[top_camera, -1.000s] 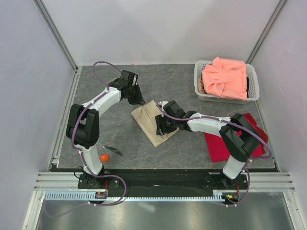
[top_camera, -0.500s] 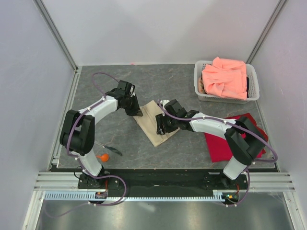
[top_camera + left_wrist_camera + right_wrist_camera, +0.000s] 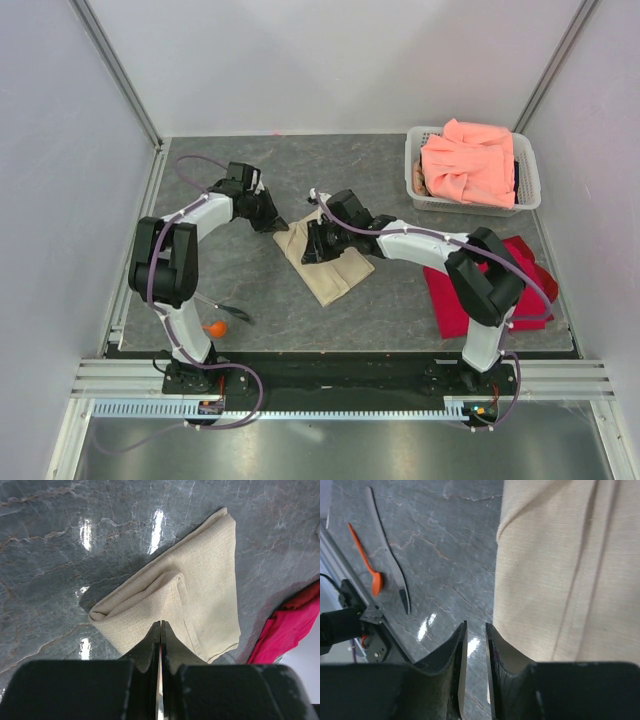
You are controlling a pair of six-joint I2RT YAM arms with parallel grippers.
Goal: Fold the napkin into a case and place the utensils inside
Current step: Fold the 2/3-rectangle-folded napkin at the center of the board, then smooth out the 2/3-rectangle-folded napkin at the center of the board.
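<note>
The beige-tan napkin (image 3: 335, 268) lies folded into a broad slanted rectangle at the table's middle; it also shows in the left wrist view (image 3: 200, 590) and the right wrist view (image 3: 570, 570). My left gripper (image 3: 272, 216) is shut and empty, its tips (image 3: 160, 624) just above the napkin's far left corner. My right gripper (image 3: 310, 246) is open by a narrow gap (image 3: 475, 627) at the napkin's left edge, with bare table showing between the jaws. The orange spoon (image 3: 215, 328) (image 3: 370, 570) and the thin dark utensil (image 3: 232, 314) (image 3: 390, 565) lie side by side near the left arm's base.
A white basket (image 3: 414, 172) at the back right holds a salmon-pink cloth (image 3: 468, 160). A bright red cloth (image 3: 470, 305) lies under the right arm, and shows in the left wrist view (image 3: 290, 625). Metal frame rails border the table.
My left gripper has drawn back to the left, to the napkin's far left corner. My right gripper has slid left across the napkin to its left edge.
</note>
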